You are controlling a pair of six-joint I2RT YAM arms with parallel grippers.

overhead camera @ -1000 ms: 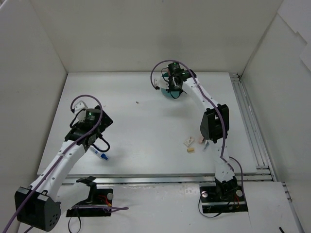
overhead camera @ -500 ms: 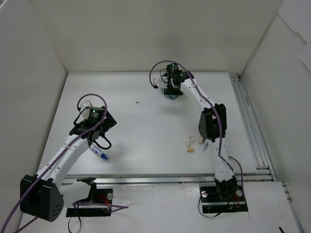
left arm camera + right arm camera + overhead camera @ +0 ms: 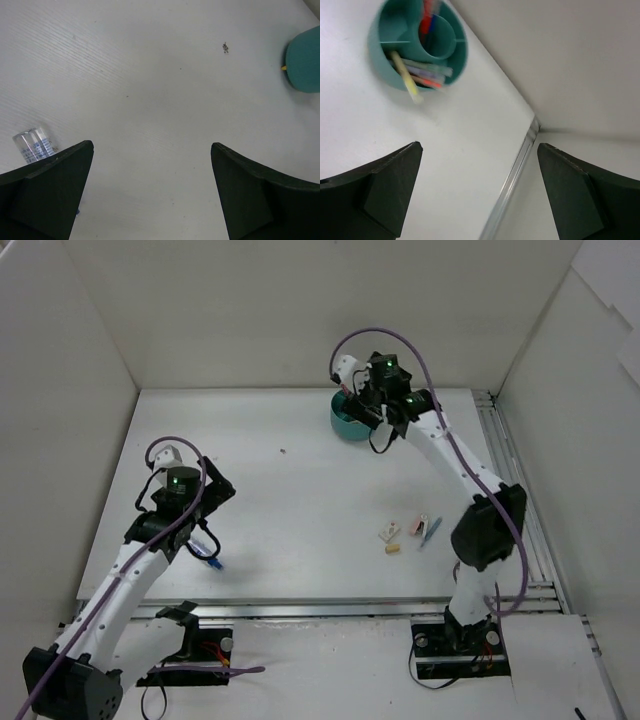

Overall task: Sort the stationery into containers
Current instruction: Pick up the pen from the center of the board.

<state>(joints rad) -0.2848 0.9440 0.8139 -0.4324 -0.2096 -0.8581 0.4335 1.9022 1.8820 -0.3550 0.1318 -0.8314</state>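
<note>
The teal container (image 3: 343, 424) stands at the back of the table; in the right wrist view the container (image 3: 385, 60) holds several pens, with a red pen (image 3: 426, 22) in its central well and a yellow pencil (image 3: 405, 77) poking over the rim. My right gripper (image 3: 378, 418) (image 3: 479, 146) hovers just right of it, open and empty. My left gripper (image 3: 195, 530) (image 3: 152, 145) is open over bare table, beside a blue-and-white pen (image 3: 207, 558) whose clear end (image 3: 34, 145) shows by the left finger. Two cream erasers (image 3: 389, 531) (image 3: 393, 549) and a blue pen (image 3: 430, 531) lie at centre right.
White walls close in the table on three sides. A metal rail (image 3: 515, 500) (image 3: 512, 185) runs along the right edge. A small dark speck (image 3: 282, 451) (image 3: 225, 47) lies mid-table. The teal container (image 3: 305, 62) shows at the right edge of the left wrist view.
My right gripper has opened and shifted from over the container to its right side, the right arm swinging outward. The left arm has shifted slightly toward the left.
</note>
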